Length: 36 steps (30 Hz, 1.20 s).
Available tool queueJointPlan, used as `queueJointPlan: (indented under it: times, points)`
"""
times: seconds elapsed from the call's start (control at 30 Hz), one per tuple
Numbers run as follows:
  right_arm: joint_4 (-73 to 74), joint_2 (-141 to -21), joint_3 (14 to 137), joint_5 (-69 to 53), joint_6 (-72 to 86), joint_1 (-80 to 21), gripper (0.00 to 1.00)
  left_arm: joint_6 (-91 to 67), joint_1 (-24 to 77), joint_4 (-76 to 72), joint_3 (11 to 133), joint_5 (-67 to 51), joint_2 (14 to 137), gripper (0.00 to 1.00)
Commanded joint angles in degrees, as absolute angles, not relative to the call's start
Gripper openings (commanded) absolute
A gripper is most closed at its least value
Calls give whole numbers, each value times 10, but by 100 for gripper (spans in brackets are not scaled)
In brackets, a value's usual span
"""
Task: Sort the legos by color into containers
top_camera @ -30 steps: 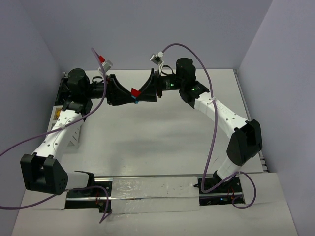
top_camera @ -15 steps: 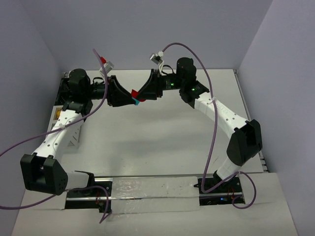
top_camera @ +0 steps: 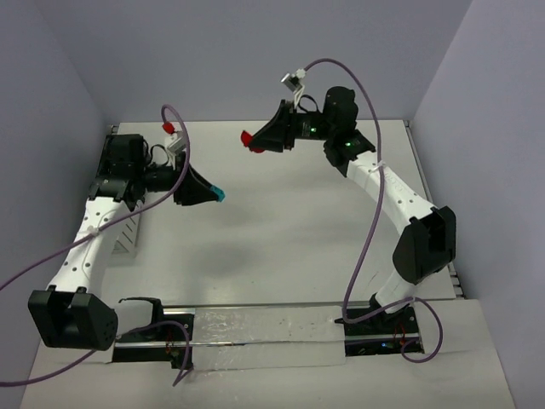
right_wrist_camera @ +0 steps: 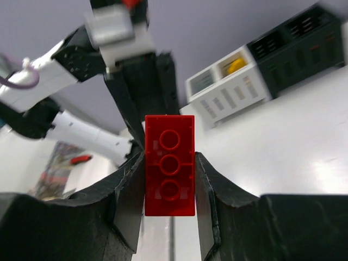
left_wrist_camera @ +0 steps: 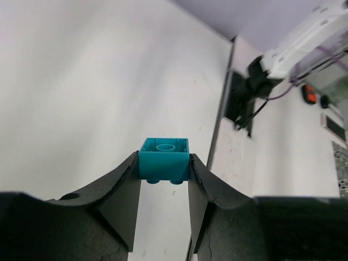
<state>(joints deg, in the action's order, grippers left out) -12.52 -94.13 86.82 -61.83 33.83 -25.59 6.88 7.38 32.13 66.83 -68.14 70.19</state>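
Broadly, items run from the left wall to the right.

1. White bin [top_camera: 129, 239]: at the desk's [top_camera: 281, 247] left edge, partly under the left forearm. The right wrist view shows a yellow piece [right_wrist_camera: 235, 65] in one of its compartments.
2. Black bin [right_wrist_camera: 304, 46]: touching the white bin on its far side; contents cannot be told.
3. Left hand [top_camera: 211, 195]: clenched on a cyan brick [left_wrist_camera: 163, 159], pinched by its two side faces at the very fingertips, raised off the desk.
4. Right hand [top_camera: 254, 141]: clenched on a red brick [right_wrist_camera: 169, 163], a long three-stud piece held by its long sides, aloft near the back wall.

Hazards, as judged:
- Both grips sit at the finger ends, so a quick swing could let either brick pivot or drop.
- Both bins lie on the left. The right arm would have to reach across the left arm to get there, risking a knock or a snagged cable.
- Dropping from a height could bounce a brick off the slatted rim.

Room: the left wall crowds the bins. The centre and right of the desk lie open, and the walls there are well apart from both hands.
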Motion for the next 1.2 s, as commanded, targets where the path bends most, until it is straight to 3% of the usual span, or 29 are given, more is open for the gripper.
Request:
queueJointPlan:
  times: [0.0, 0.17, 0.53, 0.83, 1.17]
  points:
    - [-145, -944, 909, -590, 341, -221, 0, 287, -22, 591, 703, -621, 701, 0]
    - [-105, -934, 892, -580, 296, -207, 0, 215, -77, 645, 831, -351, 753, 0]
    - [-8, -933, 911, -570, 199, -207, 0, 124, -165, 658, 858, -29, 766, 0]
    - [35, -924, 902, -561, 164, -207, 0, 107, -224, 676, 867, 58, 799, 0]
    - [55, -919, 898, -551, 140, -207, 0, 118, -239, 658, 823, 63, 828, 0]
